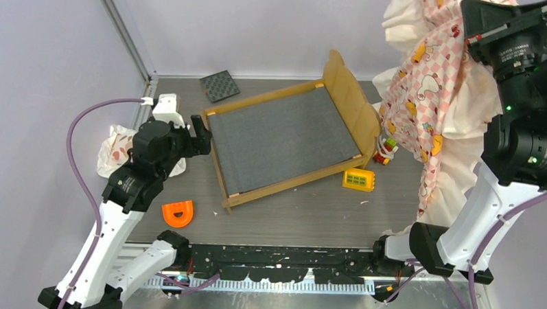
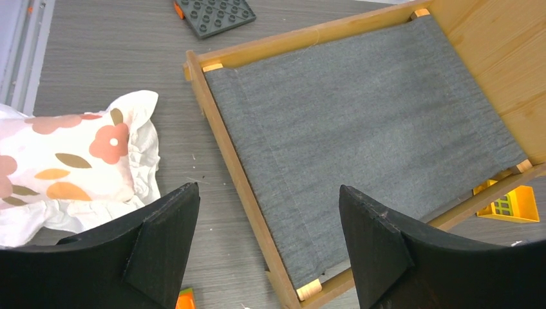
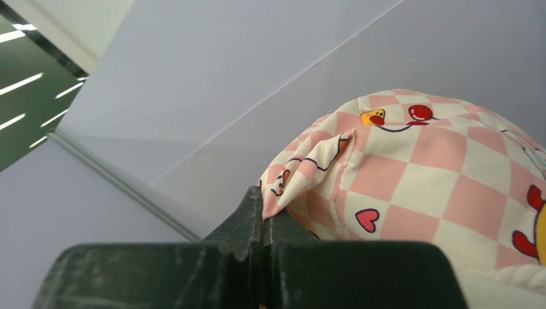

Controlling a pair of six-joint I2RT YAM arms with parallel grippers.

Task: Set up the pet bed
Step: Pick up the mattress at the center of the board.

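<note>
**Sheet aloft, bed bare**

The tan wooden pet bed (image 1: pixel 285 138) with grey mattress (image 1: pixel 271 147) lies centred on the table (image 1: pixel 303 214), long axis crosswise, headboard (image 1: pixel 352 95) toward your right. Beside the headboard, your right gripper (image 3: pixel 262 199) pinches the pink-checkered ruffled sheet (image 1: pixel 424 98) aloft; judging by this, lowering it over the mattress comes next. At the bed's foot, your left gripper (image 2: pixel 267 193) gapes, empty.

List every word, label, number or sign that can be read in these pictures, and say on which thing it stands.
No text can be read in any view.
White print on the black housing of the right arm: too small to read.
The pink-checkered sheet: only printed hearts and cartoon figures, no words.
The pet bed, the floral pillow and the yellow brick: no writing visible.
</note>
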